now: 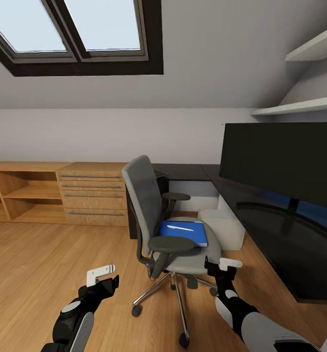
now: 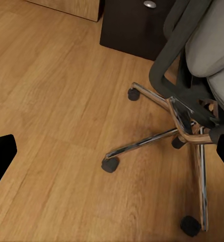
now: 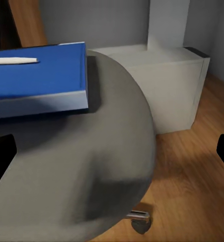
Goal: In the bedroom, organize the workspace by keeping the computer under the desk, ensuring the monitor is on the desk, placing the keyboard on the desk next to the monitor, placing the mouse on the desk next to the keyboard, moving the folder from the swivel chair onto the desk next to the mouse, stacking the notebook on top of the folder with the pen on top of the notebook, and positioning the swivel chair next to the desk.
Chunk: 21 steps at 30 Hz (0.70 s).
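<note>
Swivel chair point(image 1: 171, 220) as landmark: it sits just off the desk point(image 1: 281, 244), seat turned toward the desk, side-on to the robot, so the seat is reachable from the side; one chair, five chrome legs with castors, partly seen in the left wrist view.

One blue folder point(image 1: 185, 232) lies flat on the seat toward the desk side; one pale pen point(image 1: 179, 227) lies on top of the folder; notebook I can't pick out, may be hidden or absent here.

Right gripper point(image 1: 221, 268) hangs just at the seat's front edge on the desk side, level with the folder; likely staged for a folder pick; its fingers are spread apart with nothing between them, dark tips at both edges of the right wrist view, folder point(image 3: 39, 80) and pen point(image 3: 13, 61) straight ahead across the grey seat point(image 3: 91, 166).

Left gripper point(image 1: 105, 278) hovers over bare floor point(image 1: 36, 274) on the chair's far-from-desk side, out of the way; fingers also apart and empty; its camera looks down on the chair base point(image 2: 187, 128).

One monitor point(image 1: 281, 161) stands on the desk beyond the chair; one pale computer point(image 1: 227, 227) tower stands on the floor behind the chair, under the desk edge; already where the task wants both, I'd judge.

Keyboard and mouse: can't tell from here.

Wooden drawer unit point(image 1: 92, 193) against the wall behind the chair; not involved.
</note>
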Tool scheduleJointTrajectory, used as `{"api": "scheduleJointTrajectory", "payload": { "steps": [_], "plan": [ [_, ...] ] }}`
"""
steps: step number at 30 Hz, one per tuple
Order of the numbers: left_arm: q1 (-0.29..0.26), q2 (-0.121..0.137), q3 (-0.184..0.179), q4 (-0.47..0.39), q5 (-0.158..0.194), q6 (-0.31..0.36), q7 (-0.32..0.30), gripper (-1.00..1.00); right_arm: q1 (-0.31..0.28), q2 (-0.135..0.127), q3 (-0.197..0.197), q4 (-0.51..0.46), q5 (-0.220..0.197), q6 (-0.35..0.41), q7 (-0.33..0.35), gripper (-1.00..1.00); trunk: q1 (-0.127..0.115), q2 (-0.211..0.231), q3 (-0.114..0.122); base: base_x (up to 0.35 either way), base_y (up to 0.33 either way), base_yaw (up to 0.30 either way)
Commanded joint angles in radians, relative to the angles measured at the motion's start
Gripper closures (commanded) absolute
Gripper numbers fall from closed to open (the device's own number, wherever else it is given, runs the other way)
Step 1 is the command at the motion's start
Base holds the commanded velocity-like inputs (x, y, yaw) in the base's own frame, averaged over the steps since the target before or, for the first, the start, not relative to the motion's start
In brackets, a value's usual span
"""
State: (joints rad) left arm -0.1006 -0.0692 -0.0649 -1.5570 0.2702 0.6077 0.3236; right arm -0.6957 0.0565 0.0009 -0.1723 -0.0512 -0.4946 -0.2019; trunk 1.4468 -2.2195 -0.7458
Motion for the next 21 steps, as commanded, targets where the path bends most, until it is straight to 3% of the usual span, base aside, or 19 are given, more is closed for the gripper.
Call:
{"api": "scheduleJointTrajectory", "payload": {
  "steps": [1,21],
  "plan": [
    [-0.001,0.0,-0.001,-0.001,0.011,0.003,0.009,-1.0,-0.001,0.0,0.001,0.001,-0.005,-0.004,0.0,-1.0,0.0,-0.001,-0.001,0.0,0.0,0.0],
    [-0.001,0.0,-0.001,-0.002,0.011,0.003,0.009,-1.0,0.0,0.0,0.002,0.001,-0.006,-0.004,0.0,-1.0,0.0,-0.001,-0.003,0.0,0.0,0.0]
  ]
}}
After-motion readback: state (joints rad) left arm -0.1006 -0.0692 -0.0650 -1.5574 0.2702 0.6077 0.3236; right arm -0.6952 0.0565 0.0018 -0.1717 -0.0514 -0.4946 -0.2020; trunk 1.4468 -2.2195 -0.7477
